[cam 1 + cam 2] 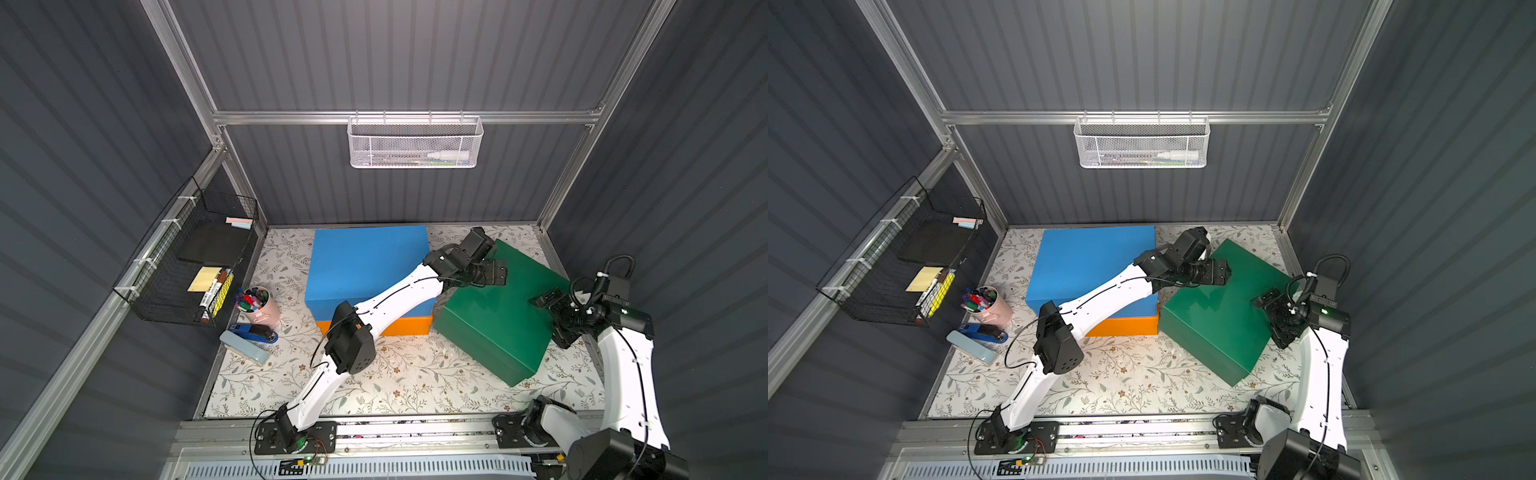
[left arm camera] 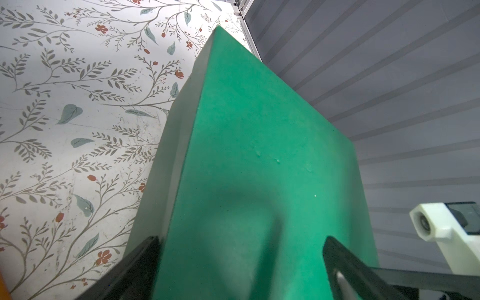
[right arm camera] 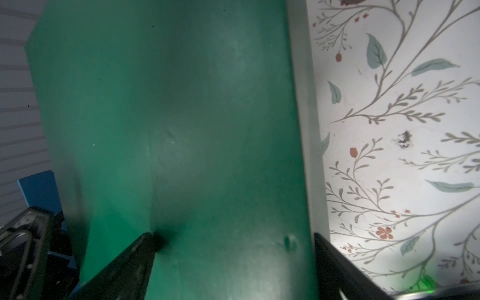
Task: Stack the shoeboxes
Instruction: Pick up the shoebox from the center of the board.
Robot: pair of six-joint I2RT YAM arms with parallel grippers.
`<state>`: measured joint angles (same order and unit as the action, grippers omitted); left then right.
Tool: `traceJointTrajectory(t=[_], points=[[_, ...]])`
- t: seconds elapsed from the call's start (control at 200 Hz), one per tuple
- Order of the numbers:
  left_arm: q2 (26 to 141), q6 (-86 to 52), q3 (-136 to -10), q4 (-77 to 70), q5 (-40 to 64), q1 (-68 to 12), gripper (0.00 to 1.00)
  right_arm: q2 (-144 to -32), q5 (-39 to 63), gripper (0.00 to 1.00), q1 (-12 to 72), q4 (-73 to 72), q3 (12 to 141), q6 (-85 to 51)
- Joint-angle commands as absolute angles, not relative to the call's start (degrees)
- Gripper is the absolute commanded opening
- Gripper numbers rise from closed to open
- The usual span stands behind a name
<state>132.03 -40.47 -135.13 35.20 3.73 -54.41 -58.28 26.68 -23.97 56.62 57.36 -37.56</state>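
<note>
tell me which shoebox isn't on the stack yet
The green box, turned at an angle beside the other two; the blue box already sits on the orange box.

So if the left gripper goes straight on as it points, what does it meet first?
Likely the dark green rectangular cardboard shoebox: its edge sits inside the open left gripper; depth unclear.

The left arm (image 1: 390,295) stretches forward, right arm (image 1: 627,374) bends upright; left gripper (image 1: 498,274) and right gripper (image 1: 555,320) hold fingers (image 2: 135,265) spread wide.
</note>
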Motion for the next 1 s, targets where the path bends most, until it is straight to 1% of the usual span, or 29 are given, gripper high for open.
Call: traceJointTrajectory(t=[0.0, 0.71, 0.996], points=[[129.2, -41.9, -138.3, 29.7, 19.3, -60.2, 1.00, -58.1, 41.1, 0.91, -22.2, 51.1, 62.4, -40.1], [126.8, -41.7, -141.8, 28.0, 20.3, -60.4, 0.99, -61.1, 41.0, 0.91, -21.6, 55.8, 76.8, -41.3], [125.0, -41.7, -143.1, 27.2, 20.4, -60.4, 0.99, -61.2, 41.0, 0.91, -20.2, 55.6, 80.0, -43.4]])
